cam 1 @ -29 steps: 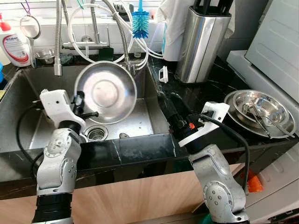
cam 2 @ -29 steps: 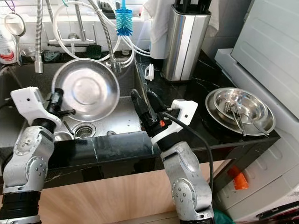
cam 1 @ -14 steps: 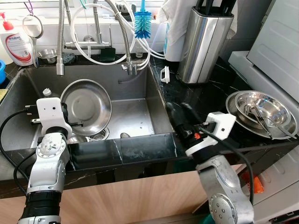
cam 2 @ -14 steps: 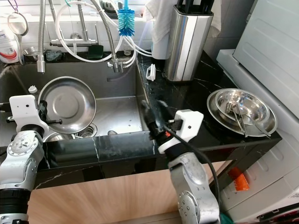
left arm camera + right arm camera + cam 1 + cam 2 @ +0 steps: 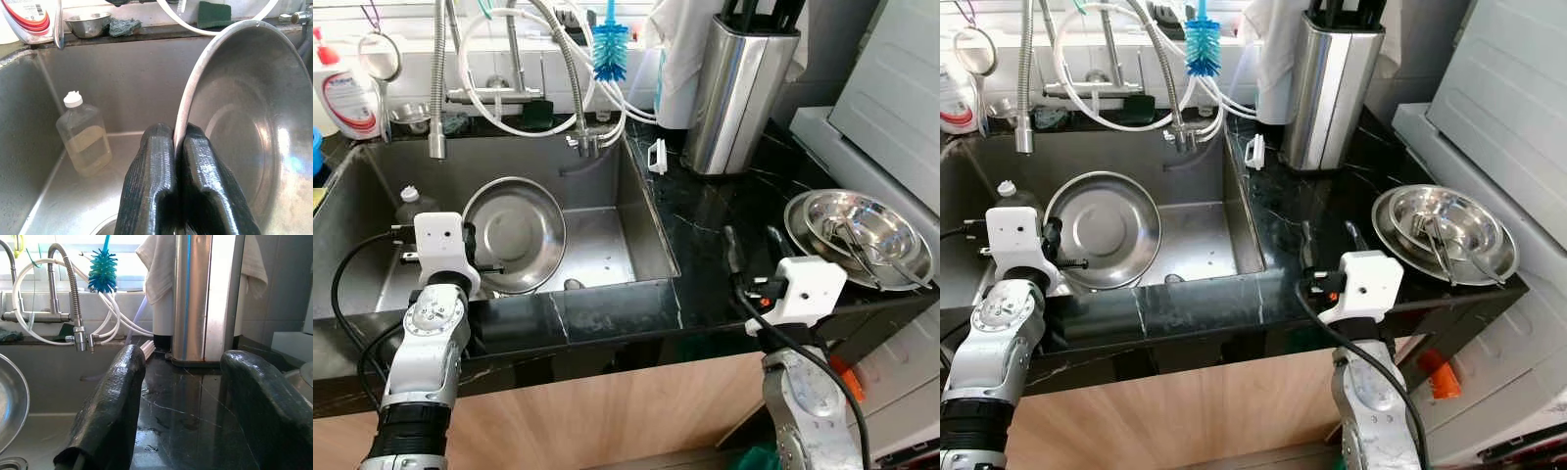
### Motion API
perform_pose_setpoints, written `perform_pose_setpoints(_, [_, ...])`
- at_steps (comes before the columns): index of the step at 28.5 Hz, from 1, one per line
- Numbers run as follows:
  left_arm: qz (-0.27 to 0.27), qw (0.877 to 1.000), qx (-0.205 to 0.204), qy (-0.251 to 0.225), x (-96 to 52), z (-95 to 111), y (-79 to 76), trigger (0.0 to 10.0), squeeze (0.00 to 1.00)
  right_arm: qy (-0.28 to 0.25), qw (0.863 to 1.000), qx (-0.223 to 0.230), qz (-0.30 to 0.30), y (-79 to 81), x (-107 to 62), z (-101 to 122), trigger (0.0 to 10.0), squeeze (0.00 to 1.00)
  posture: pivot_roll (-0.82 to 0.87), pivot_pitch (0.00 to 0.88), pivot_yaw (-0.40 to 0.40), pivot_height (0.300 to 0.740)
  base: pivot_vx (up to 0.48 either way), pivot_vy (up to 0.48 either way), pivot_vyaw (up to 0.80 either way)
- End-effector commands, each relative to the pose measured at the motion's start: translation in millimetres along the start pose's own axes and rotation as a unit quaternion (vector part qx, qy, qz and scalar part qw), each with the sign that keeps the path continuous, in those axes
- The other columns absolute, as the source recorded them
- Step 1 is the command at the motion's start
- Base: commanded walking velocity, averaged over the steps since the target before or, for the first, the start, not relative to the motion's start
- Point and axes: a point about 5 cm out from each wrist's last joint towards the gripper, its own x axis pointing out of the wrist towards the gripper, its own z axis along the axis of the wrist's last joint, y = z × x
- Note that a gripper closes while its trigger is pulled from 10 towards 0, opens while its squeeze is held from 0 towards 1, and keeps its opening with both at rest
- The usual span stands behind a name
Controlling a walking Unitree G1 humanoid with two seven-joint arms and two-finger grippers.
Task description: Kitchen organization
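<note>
Step in hand looked like lowering the bowl (image 5: 514, 233) inside the sink (image 5: 607, 250); left gripper (image 5: 182, 147) was clamped on its rim, bowl tilted over the basin; right gripper (image 5: 751, 245) hung spread and empty above the counter (image 5: 705, 211); next move probably calls for tipping it down in the basin; left wrist view added a bottle (image 5: 84, 134) beside the bowl.

Left pincer (image 5: 179, 161) clamped on the rim of a steel bowl (image 5: 244, 122), bowl standing tilted on edge inside the sink (image 5: 122, 83). Beside the bowl, a small clear bottle (image 5: 84, 137) with white cap, upright on the sink floor. Behind the sink, a smaller metal bowl (image 5: 88, 23), a dark scrubber (image 5: 122, 25), a green sponge (image 5: 215, 12).
</note>
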Motion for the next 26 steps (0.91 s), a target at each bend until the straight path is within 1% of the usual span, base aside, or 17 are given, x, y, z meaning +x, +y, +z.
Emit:
perform_pose_setpoints(1, [0.003, 1.0, 0.015, 0.011, 3.8, -3, -0.1, 10.0, 0.0, 0.003, 1.0, -0.004, 0.001, 0.5, -0.9, -2, 10.0, 0.0, 0.06, 0.0, -0.039, 0.74, 0.0, 0.0, 0.0])
perform_pose_setpoints(4, [0.001, 0.999, 0.04, 0.034, 10.7, -3, 1.1, 10.0, 0.0, 0.001, 1.0, -0.005, 0.004, 3.4, -1.8, -5, 10.0, 0.0, 0.07, 0.0, -0.035, 0.74, 0.0, 0.0, 0.0])
perform_pose_setpoints(8, [0.001, 0.997, 0.048, 0.056, 15.4, -4, 3.4, 10.0, 0.0, 0.0, 1.0, -0.01, 0.009, 7.1, -2.8, -6, 10.0, 0.0, 0.06, 0.001, -0.028, 0.74, 0.0, 0.0, 0.0])
perform_pose_setpoints(11, [-0.003, 0.997, 0.05, 0.062, 17.8, -4, 3.9, 10.0, 0.0, 0.0, 1.0, -0.009, 0.013, 8.9, -2.9, -6, 10.0, 0.0, 0.06, 0.003, -0.026, 0.74, 0.0, 0.0, 0.0])
perform_pose_setpoints(14, [-0.009, 0.997, 0.04, 0.072, 20.2, -5, 2.2, 10.0, 0.0, 0.002, 1.0, -0.01, 0.017, 10.0, -2.8, -7, 10.0, 0.0, 0.06, 0.004, -0.025, 0.74, 0.0, 0.0, 0.0])
perform_pose_setpoints(18, [-0.017, 0.996, 0.039, 0.081, 20.7, -6, -1.3, 10.0, 0.0, -0.001, 1.0, -0.011, 0.019, 10.4, -2.8, -7, 10.0, 0.0, 0.06, 0.005, -0.025, 0.74, 0.0, 0.0, 0.0])
perform_pose_setpoints(19, [-0.018, 0.995, 0.038, 0.086, 19.9, -8, -2.4, 10.0, 1.0, -0.001, 1.0, -0.012, 0.019, 10.1, -2.8, -7, 10.0, 0.0, 0.06, 0.01, -0.024, 0.74, 0.0, 0.0, 0.0])
perform_pose_setpoints(26, [-0.023, 0.995, 0.036, 0.093, 17.7, -10, -3.6, 10.0, 1.0, -0.002, 1.0, -0.01, 0.017, 9.8, -1.8, -6, 10.0, 0.0, 0.06, 0.015, -0.025, 0.74, 0.0, 0.0, 0.0])
